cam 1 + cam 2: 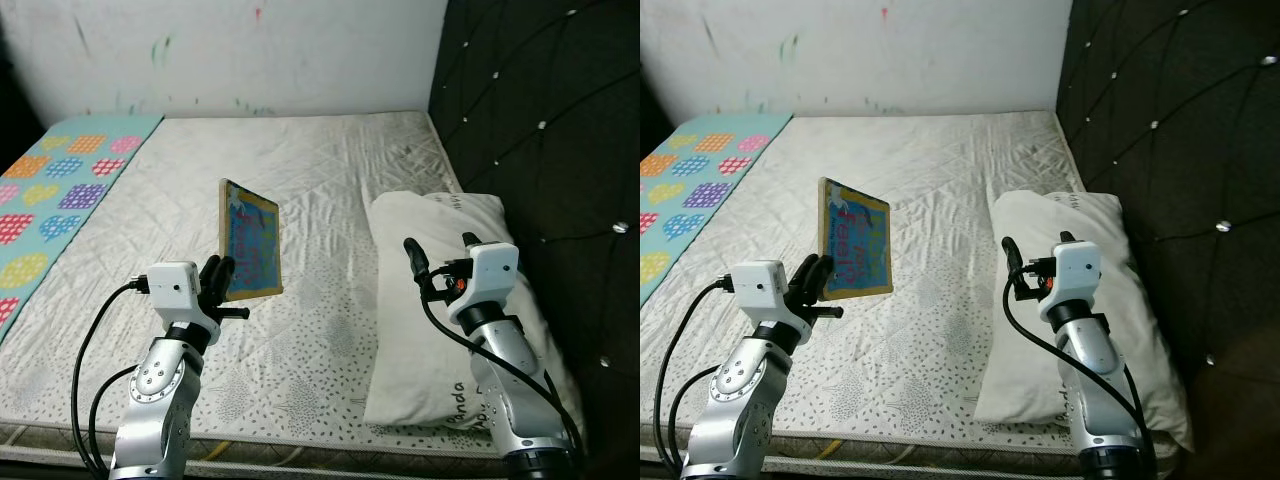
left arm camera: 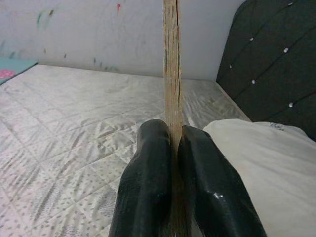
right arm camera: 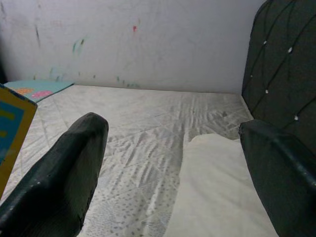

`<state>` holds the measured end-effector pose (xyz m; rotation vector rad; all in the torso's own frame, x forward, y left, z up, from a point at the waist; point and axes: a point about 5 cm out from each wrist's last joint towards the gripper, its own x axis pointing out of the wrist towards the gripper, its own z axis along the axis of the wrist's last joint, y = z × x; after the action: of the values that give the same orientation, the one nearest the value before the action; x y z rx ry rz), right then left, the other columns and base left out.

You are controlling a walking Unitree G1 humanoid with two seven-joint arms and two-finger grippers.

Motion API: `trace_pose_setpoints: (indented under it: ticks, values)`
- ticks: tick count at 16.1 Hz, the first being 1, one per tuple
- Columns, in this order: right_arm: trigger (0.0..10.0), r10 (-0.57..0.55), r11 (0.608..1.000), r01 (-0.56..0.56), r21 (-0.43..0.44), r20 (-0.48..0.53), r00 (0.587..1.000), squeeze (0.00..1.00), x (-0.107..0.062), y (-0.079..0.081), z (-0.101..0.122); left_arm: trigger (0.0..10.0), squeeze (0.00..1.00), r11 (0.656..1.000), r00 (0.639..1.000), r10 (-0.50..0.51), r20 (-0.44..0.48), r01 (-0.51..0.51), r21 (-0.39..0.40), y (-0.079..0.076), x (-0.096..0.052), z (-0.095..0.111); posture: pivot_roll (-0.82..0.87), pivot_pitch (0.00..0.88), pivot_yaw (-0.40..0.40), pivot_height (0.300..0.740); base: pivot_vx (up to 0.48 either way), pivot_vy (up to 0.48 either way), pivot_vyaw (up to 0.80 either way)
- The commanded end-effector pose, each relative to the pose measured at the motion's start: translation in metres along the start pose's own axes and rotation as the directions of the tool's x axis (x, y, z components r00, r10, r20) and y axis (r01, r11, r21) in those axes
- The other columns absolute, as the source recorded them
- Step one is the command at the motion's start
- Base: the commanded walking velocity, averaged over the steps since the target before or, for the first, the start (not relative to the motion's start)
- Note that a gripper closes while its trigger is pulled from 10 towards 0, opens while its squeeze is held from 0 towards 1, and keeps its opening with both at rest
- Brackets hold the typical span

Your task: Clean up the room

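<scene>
A book (image 1: 249,241) was held upright above the mattress (image 1: 330,170), clamped by its lower edge between the fingers (image 2: 148,173) of the left gripper (image 1: 216,282). The right gripper (image 1: 440,258) was held with its fingers spread wide and nothing between them, over the pillow (image 1: 430,300) by the headboard (image 1: 540,120). Likely step: book being carried off the bed. Grip sat low on a tall cover, so tipping was a risk; wrist should be kept level and moves slow.
</scene>
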<state>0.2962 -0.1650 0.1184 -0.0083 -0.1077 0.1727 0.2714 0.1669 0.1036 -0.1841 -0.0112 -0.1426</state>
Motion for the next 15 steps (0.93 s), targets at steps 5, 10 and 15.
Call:
trace_pose_setpoints:
  ticks: [5, 10, 15]
  values:
    - [10.0, -0.002, 1.000, 0.002, 0.003, 0.005, 1.000, 0.00, 0.001, 0.000, 0.002, 10.0, 0.00, 1.000, 0.998, -0.018, 0.062, 0.017, 0.016, -0.001, 0.001, 0.013, -0.21, 0.000, 0.066, 0.740, 0.000, 0.000, -0.80]
    - [10.0, -0.006, 1.000, 0.006, 0.005, -0.002, 1.000, 0.00, -0.002, 0.000, 0.001, 10.0, 0.00, 1.000, 0.998, -0.003, 0.066, 0.003, 0.005, 0.000, -0.003, 0.015, -0.20, 0.000, 0.055, 0.740, 0.000, 0.000, -0.28]
    - [10.0, -0.003, 1.000, 0.003, -0.002, -0.001, 1.000, 0.00, -0.003, 0.003, 0.001, 10.0, 0.00, 0.999, 0.998, -0.023, 0.061, 0.025, -0.043, -0.004, -0.009, 0.014, -0.19, 0.000, 0.050, 0.740, 0.000, 0.000, 0.00]
